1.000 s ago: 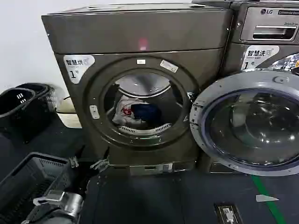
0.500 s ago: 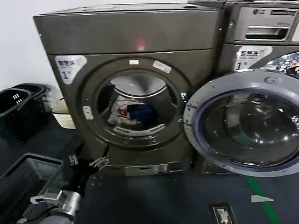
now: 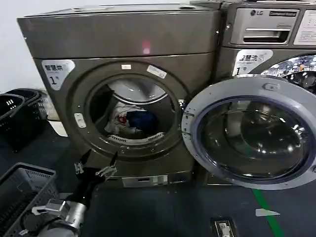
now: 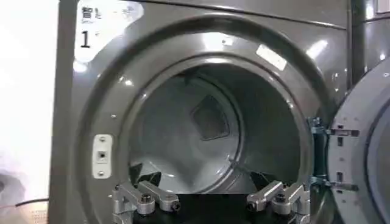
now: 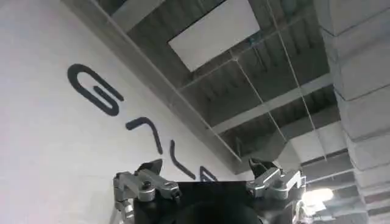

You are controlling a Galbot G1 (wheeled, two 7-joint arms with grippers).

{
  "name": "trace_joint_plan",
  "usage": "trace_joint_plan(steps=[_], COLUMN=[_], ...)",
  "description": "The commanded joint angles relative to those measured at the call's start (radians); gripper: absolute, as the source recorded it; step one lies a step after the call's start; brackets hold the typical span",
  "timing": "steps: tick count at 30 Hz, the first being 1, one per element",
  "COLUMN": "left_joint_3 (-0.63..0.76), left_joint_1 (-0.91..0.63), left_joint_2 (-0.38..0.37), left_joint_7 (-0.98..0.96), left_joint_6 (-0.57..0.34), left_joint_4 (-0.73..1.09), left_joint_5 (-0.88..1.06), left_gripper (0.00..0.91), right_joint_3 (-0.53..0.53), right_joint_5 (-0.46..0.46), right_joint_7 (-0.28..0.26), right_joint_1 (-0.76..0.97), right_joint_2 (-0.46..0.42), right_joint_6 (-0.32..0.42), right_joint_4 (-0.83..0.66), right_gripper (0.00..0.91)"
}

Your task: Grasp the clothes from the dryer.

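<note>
Since the last frame my head view has swung: the dryer (image 3: 123, 94) sits further left in it and the open door (image 3: 249, 131) takes more of the right side. The left gripper (image 3: 95, 168) now stands clear in front of the dryer's lower rim, where before it was low against the dark floor; its fingers are spread wide, nothing between them. In the left wrist view the same two metal fingertips (image 4: 141, 199) frame the drum mouth from below, well apart.

The clothes (image 3: 129, 122) lie at the far bottom of the drum: a crumpled white piece with a red mark, and a dark blue bundle just right of it, touching. Drum wall is smooth brushed metal, opening round, ringed by a glossy grey bezel. Door is a round chrome hoop around dark bulging glass.

A black slatted basket (image 3: 22, 192) sits near left on the floor.

Right gripper (image 5: 207, 182) points at a ceiling, fingers parted, holding nothing.
</note>
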Motion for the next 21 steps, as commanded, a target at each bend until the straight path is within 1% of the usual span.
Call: trace_joint_plan(steps=[1, 6, 7, 9, 12, 17, 21], left_joint_3=[-0.002, -0.001, -0.001, 0.000, 0.002, 0.003, 0.005], left_joint_1=[-0.001, -0.008, -0.011, -0.011, -0.015, -0.024, -0.028], left_joint_2=[0.003, -0.001, -0.001, 0.001, 0.001, -0.001, -0.005], left_joint_7=[0.010, 0.010, 0.013, 0.024, 0.027, 0.027, 0.026], left_joint_6=[0.003, -0.007, -0.015, -0.035, -0.038, -0.040, -0.042], left_joint_4=[0.001, 0.007, 0.010, 0.012, 0.017, 0.027, 0.035], left_joint_5=[-0.003, -0.003, -0.005, -0.013, -0.013, -0.009, -0.009], left_gripper=[0.907, 0.907, 0.907, 0.907, 0.907, 0.907, 0.907], right_joint_3=[-0.001, 0.001, 0.001, -0.006, -0.010, -0.017, -0.014], right_joint_5=[0.002, 0.001, 0.005, 0.012, 0.017, 0.018, 0.012], right_joint_7=[0.003, -0.018, -0.026, -0.051, -0.056, -0.075, -0.082], right_joint_1=[-0.001, 0.000, 0.001, 0.003, 0.007, 0.007, 0.003], right_joint_2=[0.002, 0.001, 0.003, 0.010, 0.013, 0.015, 0.016], right_joint_6=[0.009, 0.031, 0.035, 0.066, 0.072, 0.110, 0.112], right_joint_4=[0.001, 0.004, 0.002, -0.001, 0.003, -0.004, -0.006], right_gripper=[0.907, 0.907, 0.907, 0.907, 0.907, 0.907, 0.907])
